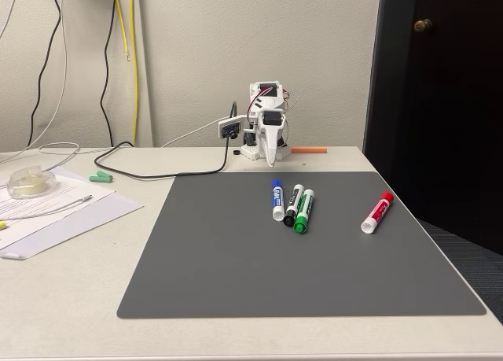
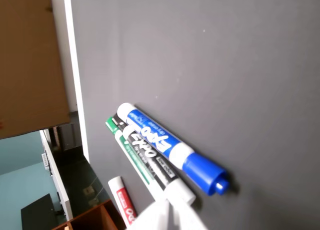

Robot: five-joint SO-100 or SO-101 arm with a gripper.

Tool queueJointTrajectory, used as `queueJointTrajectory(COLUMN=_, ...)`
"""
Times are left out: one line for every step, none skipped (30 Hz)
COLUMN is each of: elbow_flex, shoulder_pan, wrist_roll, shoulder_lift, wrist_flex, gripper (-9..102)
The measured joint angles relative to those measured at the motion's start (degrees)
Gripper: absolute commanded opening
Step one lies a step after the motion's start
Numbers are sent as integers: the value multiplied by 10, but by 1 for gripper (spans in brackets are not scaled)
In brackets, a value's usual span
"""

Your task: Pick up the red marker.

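Gripper (image 1: 269,163) folded at base, jaw state unreadable. Red marker (image 1: 376,212) lies apart from 3 clustered markers (image 1: 292,204); risk: reaching toward cluster, grabbing wrong one.

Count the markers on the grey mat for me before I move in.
4. The blue marker, black marker and green marker lie bunched mid-mat in the fixed view; the red marker lies alone to their right. None looks hidden.

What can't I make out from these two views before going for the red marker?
- Gripper, fixed view: too small and end-on to tell open or shut.
- Red marker, wrist view: cap end cut off by the bottom edge.
- Green marker, wrist view: mostly hidden behind the black marker.
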State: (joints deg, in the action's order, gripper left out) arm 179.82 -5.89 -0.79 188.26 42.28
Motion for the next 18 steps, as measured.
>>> queueJointTrajectory(elbow_flex=0, shoulder_pan=0, wrist_roll=-6, shoulder_lift=0, wrist_flex=0, gripper=0)
queueJointTrajectory(elbow_flex=0, shoulder_pan=2, wrist_roll=-15, shoulder_lift=0, wrist_flex=0, gripper=0)
queueJointTrajectory(elbow_flex=0, shoulder_pan=4, wrist_roll=-18, shoulder_lift=0, wrist_flex=0, gripper=0)
queueJointTrajectory(elbow_flex=0, shoulder_pan=6, wrist_roll=-19, shoulder_lift=0, wrist_flex=0, gripper=0)
queueJointTrajectory(elbow_flex=0, shoulder_pan=6, wrist_roll=-21, shoulder_lift=0, wrist_flex=0, gripper=0)
queueJointTrajectory(elbow_flex=0, shoulder_pan=6, wrist_roll=-21, shoulder_lift=0, wrist_flex=0, gripper=0)
queueJointTrajectory(elbow_flex=0, shoulder_pan=6, wrist_roll=-21, shoulder_lift=0, wrist_flex=0, gripper=0)
queueJointTrajectory(elbow_flex=0, shoulder_pan=6, wrist_roll=-21, shoulder_lift=0, wrist_flex=0, gripper=0)
queueJointTrajectory(elbow_flex=0, shoulder_pan=6, wrist_roll=-21, shoulder_lift=0, wrist_flex=0, gripper=0)
queueJointTrajectory(elbow_flex=0, shoulder_pan=6, wrist_roll=-21, shoulder_lift=0, wrist_flex=0, gripper=0)
queueJointTrajectory(elbow_flex=0, shoulder_pan=6, wrist_roll=-21, shoulder_lift=0, wrist_flex=0, gripper=0)
queueJointTrajectory(elbow_flex=0, shoulder_pan=6, wrist_roll=-21, shoulder_lift=0, wrist_flex=0, gripper=0)
queueJointTrajectory(elbow_flex=0, shoulder_pan=6, wrist_roll=-21, shoulder_lift=0, wrist_flex=0, gripper=0)
queueJointTrajectory(elbow_flex=0, shoulder_pan=6, wrist_roll=-21, shoulder_lift=0, wrist_flex=0, gripper=0)
queueJointTrajectory(elbow_flex=0, shoulder_pan=6, wrist_roll=-21, shoulder_lift=0, wrist_flex=0, gripper=0)
queueJointTrajectory(elbow_flex=0, shoulder_pan=6, wrist_roll=-21, shoulder_lift=0, wrist_flex=0, gripper=0)
queueJointTrajectory(elbow_flex=0, shoulder_pan=6, wrist_roll=-21, shoulder_lift=0, wrist_flex=0, gripper=0)
queueJointTrajectory(elbow_flex=0, shoulder_pan=6, wrist_roll=-21, shoulder_lift=0, wrist_flex=0, gripper=0)
